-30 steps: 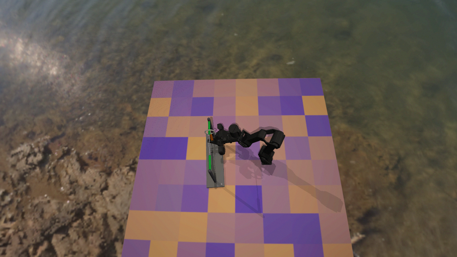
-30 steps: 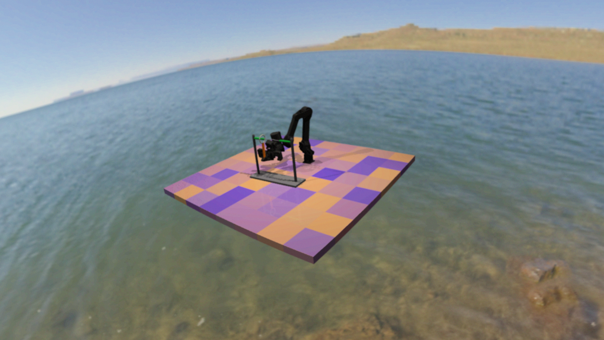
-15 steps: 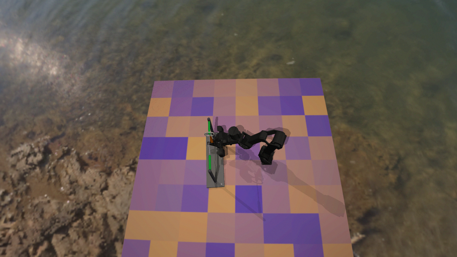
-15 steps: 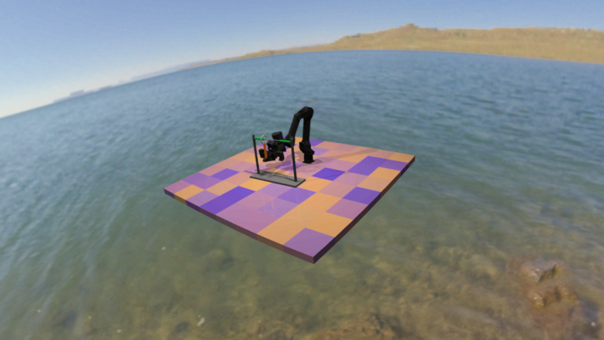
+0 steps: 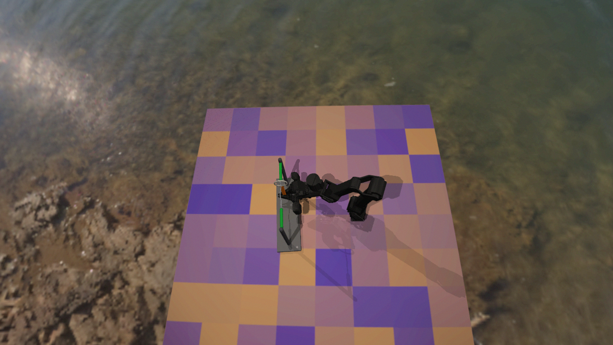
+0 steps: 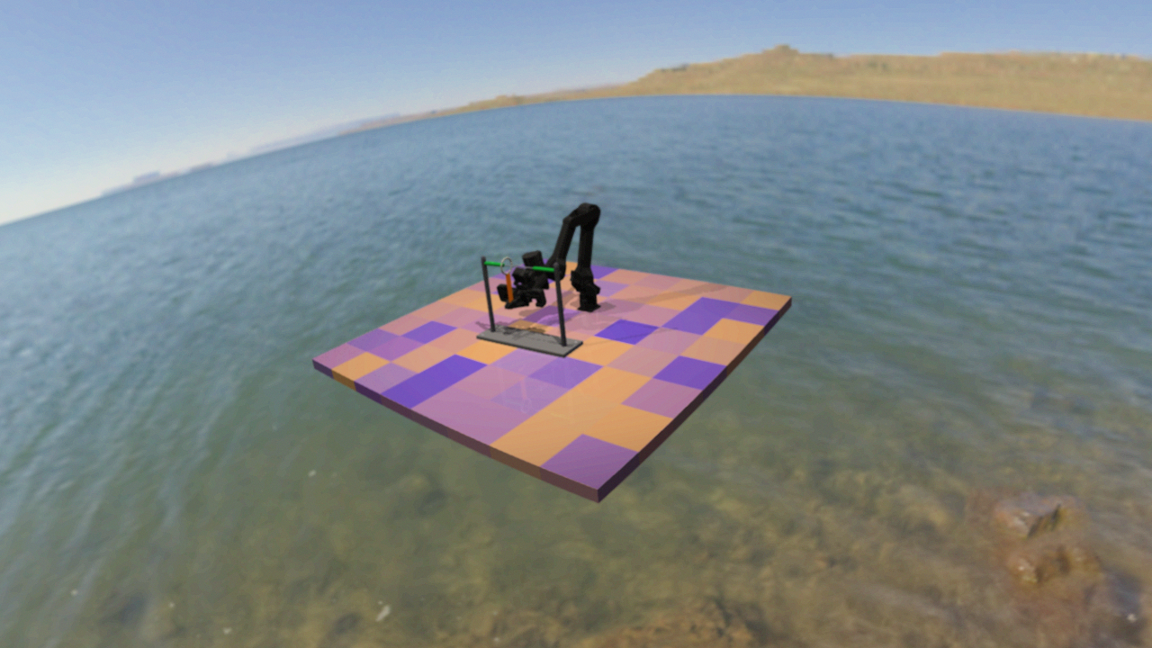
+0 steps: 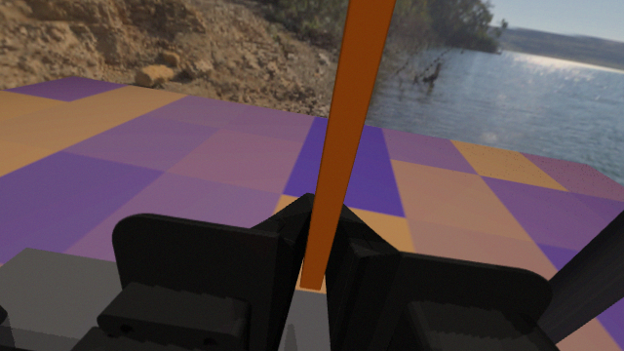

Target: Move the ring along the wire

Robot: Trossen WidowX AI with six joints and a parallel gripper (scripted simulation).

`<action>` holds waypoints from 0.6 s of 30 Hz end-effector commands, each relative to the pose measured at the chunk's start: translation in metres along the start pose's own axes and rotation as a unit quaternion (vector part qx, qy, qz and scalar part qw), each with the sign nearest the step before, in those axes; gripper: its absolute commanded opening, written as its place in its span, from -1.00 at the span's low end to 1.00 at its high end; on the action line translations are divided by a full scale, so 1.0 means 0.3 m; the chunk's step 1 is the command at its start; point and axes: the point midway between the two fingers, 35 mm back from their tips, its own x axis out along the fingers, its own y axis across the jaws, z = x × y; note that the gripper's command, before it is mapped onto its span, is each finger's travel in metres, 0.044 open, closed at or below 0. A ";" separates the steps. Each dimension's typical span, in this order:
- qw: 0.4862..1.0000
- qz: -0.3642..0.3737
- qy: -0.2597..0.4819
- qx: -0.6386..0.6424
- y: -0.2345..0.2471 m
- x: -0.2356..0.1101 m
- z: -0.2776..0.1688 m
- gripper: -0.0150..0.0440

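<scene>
The thin ring [image 5: 280, 180] [image 6: 508, 274] sits around the wire near the inner end of the green part [image 5: 280, 171] [image 6: 492, 262] by the far post [image 5: 279, 160] [image 6: 486, 293]. Its orange handle [image 5: 283, 191] [image 6: 508, 287] [image 7: 341, 146] hangs down from it. My gripper [image 5: 288, 191] [image 6: 519, 292] [image 7: 319, 204] is shut on the lower end of the handle. The other green part [image 5: 281, 217] [image 6: 542, 268] lies by the near post [image 5: 284, 234] [image 6: 560, 310]. The wrist view does not show the ring or the wire.
The posts stand on a grey base plate [image 5: 290, 245] [image 6: 531, 339] [image 7: 44, 288] on the chequered platform [image 5: 334, 295] [image 6: 563, 402]. One dark post [image 7: 585, 288] shows at the right edge of the wrist view. Water surrounds the platform.
</scene>
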 end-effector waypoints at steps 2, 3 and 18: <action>1.000 -0.003 -0.001 0.007 0.026 -0.004 0.003 -1.00; 1.000 -0.003 -0.001 0.009 0.031 -0.004 0.003 -1.00; 0.999 -0.017 0.000 0.045 0.107 -0.001 0.006 -1.00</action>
